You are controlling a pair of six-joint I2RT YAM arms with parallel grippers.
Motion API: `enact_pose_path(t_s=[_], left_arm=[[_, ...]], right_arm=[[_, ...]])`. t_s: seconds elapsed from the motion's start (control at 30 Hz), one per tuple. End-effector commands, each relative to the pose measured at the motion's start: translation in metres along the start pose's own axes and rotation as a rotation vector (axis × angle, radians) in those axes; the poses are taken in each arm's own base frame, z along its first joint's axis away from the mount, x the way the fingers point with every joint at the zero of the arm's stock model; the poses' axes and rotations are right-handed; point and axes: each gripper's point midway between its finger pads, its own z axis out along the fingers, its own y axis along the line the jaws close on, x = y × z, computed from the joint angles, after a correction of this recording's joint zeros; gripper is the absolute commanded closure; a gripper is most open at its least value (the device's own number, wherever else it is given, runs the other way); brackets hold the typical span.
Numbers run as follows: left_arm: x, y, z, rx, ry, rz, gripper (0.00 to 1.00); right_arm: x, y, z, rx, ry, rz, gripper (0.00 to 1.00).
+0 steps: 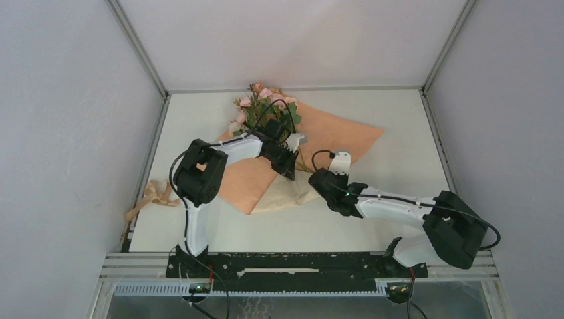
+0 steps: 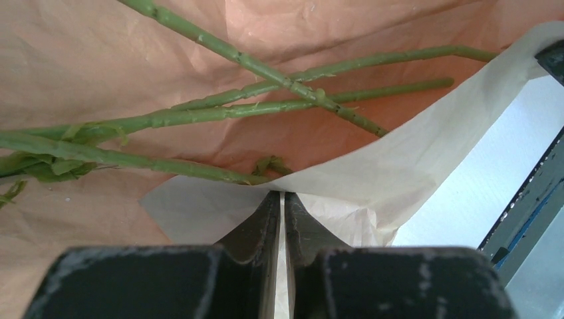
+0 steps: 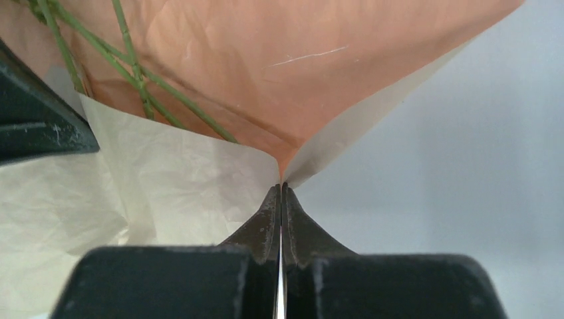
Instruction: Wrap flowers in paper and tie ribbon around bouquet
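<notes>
My left hand [image 1: 290, 171] was shut down narrow on the large, crinkled tan-peach kraft wrapping paper [image 1: 342, 136], pinching a turned-up flap of it. In the left wrist view the jaws stood almost together, with the pale underside of the paper [image 2: 372, 179] clamped between them. My right hand [image 1: 314, 177] was closed tight too. In the right wrist view its fingertips [image 3: 269, 219] met on a pinched fold where the peach face and the pale underside came together, so it held the paper as well.

Both hands were near each other at the near corner of the sheet, about mid-tabletop. The paper lay diagonally across the white tabletop [image 1: 399, 199], running out toward the far edge and the right side. Its near corner was lifted and showed the pale side.

The small bunch of pink rose-like flowers with green leaves [image 1: 263, 101] lay on the paper, with the blooms by the far edge left of centre. The long thin green stems [image 2: 219, 113] crossed over each other on the peach face, just beyond my left hand.

The limp, loopy peach-tan fabric ribbon [image 1: 157, 194] sat bunched at the left edge of the tabletop, well apart from the paper and from both hands.
</notes>
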Motion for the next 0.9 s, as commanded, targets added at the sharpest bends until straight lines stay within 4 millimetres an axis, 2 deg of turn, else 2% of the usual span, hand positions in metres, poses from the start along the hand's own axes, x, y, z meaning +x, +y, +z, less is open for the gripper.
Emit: enact_pose_path(t_s=[0.0, 0.33, 0.47, 0.53, 0.7, 0.87], left_arm=[[0.012, 0.029, 0.008, -0.092, 0.049, -0.019, 0.88], [0.013, 0.031, 0.007, -0.081, 0.048, -0.031, 0.88], [0.013, 0.030, 0.007, -0.073, 0.045, -0.034, 0.88], [0.013, 0.030, 0.007, -0.071, 0.046, -0.037, 0.88], [0.011, 0.028, 0.000, -0.055, 0.031, -0.043, 0.87], [-0.010, 0.024, -0.029, -0.054, -0.030, -0.018, 0.80]], right_arm=[[-0.021, 0.009, -0.008, 0.040, -0.097, -0.251, 1.00], [-0.012, 0.083, -0.030, -0.147, -0.237, -0.650, 1.00], [-0.005, 0.120, -0.045, -0.266, -0.296, -0.744, 1.00], [0.002, 0.130, -0.044, -0.291, -0.291, -0.788, 1.00], [0.027, 0.136, -0.030, -0.313, -0.239, -0.876, 1.00], [0.055, 0.130, -0.015, -0.280, -0.173, -0.985, 1.00]])
